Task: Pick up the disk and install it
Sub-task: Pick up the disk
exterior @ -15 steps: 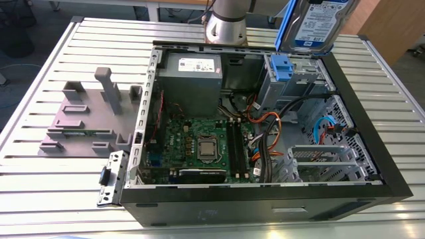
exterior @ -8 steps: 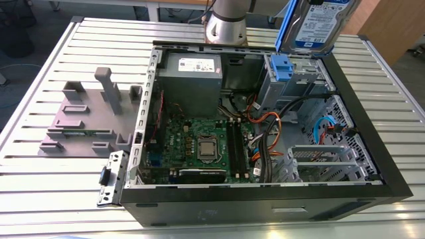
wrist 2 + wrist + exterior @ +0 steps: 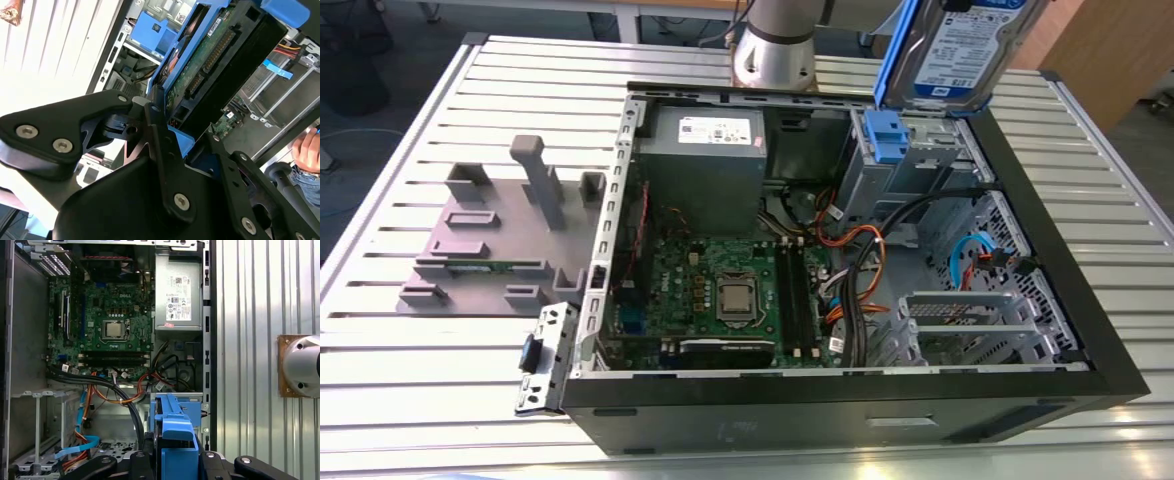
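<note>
The disk (image 3: 967,50) hangs upright above the far right corner of the open computer case (image 3: 1067,300). It is silver-grey with a white-and-blue label and a bright blue bracket. In the second wrist view my gripper (image 3: 184,140) is shut on the disk (image 3: 215,65), with black fingers (image 3: 156,131) pressing the blue bracket from both sides. The first wrist view shows the disk (image 3: 175,432) edge-on between the same gripper (image 3: 175,462). Right below it lies the drive bay (image 3: 927,160), which carries a small blue latch piece (image 3: 887,135).
Inside the case are the motherboard (image 3: 720,280), a grey power supply box (image 3: 707,150), orange and black cables (image 3: 861,250) and an empty metal cage (image 3: 974,325). A grey fixture (image 3: 494,230) sits on the slatted table at the exterior view's left. A person's hand (image 3: 307,145) is nearby.
</note>
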Controlling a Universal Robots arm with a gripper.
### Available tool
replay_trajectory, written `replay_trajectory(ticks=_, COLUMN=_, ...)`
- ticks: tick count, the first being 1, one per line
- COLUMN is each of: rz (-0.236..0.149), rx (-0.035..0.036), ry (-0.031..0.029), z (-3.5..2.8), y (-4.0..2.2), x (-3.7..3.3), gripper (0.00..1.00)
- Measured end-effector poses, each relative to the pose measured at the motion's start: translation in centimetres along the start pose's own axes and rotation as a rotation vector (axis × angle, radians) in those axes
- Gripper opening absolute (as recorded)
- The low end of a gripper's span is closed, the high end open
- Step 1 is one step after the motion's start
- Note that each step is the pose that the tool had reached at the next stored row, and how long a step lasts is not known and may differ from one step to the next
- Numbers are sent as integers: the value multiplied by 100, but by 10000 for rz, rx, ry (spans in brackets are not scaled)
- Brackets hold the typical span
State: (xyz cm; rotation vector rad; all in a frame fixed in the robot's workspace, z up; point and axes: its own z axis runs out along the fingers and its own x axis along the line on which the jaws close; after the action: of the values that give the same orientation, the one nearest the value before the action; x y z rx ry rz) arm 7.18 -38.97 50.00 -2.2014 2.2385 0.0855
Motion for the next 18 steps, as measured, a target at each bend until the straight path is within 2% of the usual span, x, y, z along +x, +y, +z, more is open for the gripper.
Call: replay_trajectory(ticks=18, rz=0, rx=0, ry=1, z=-2, y=-1, x=70, gripper=37)
